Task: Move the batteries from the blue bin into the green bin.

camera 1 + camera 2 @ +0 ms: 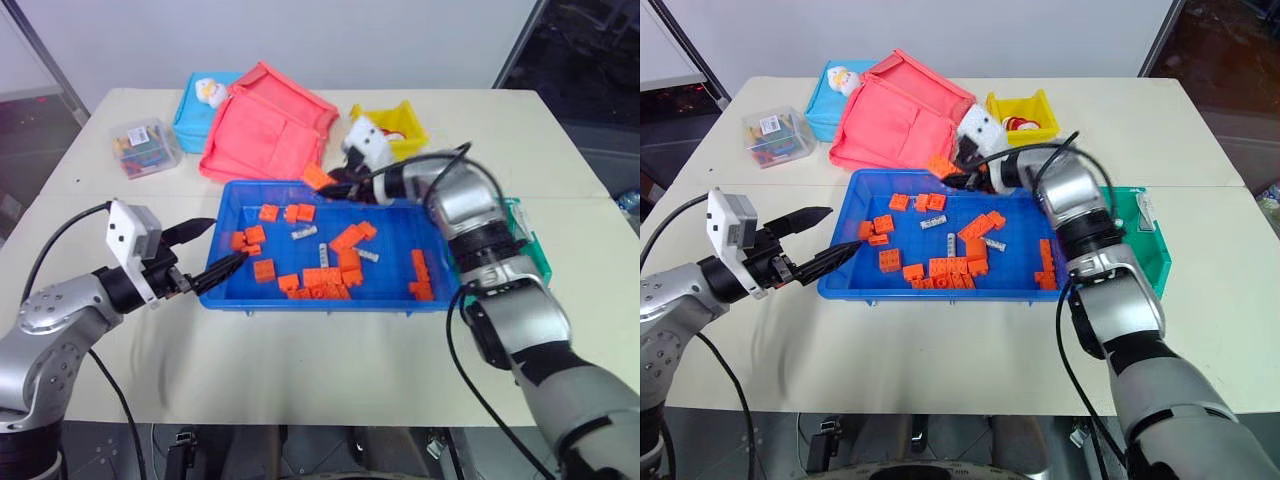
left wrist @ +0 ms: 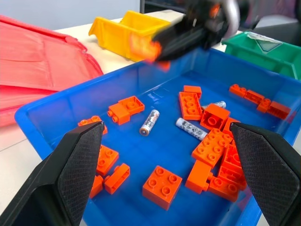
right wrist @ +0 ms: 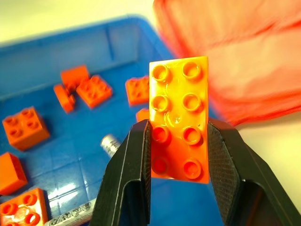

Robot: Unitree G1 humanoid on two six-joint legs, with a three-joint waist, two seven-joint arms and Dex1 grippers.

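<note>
The blue bin (image 1: 320, 306) lies mid-table and holds many orange bricks and three batteries (image 1: 304, 232) (image 1: 322, 250) (image 1: 368, 256), which also lie among the bricks in the left wrist view (image 2: 149, 122). Above the bin's far rim, my right gripper (image 1: 330, 185) (image 3: 179, 127) is shut on an orange brick (image 3: 178, 103), held clear of the bin. My left gripper (image 1: 225, 242) (image 2: 167, 129) stands open at the bin's left edge, nothing between its fingers. The green bin (image 1: 1135, 235) sits right of the blue bin, partly behind my right arm.
A pink-red tray (image 1: 265, 130) leans at the back, with a light-blue box (image 1: 200, 110) behind it. To its right is a yellow bin (image 1: 395, 122). A clear box of small parts (image 1: 145, 145) stands at the back left. Bare table lies in front of the blue bin.
</note>
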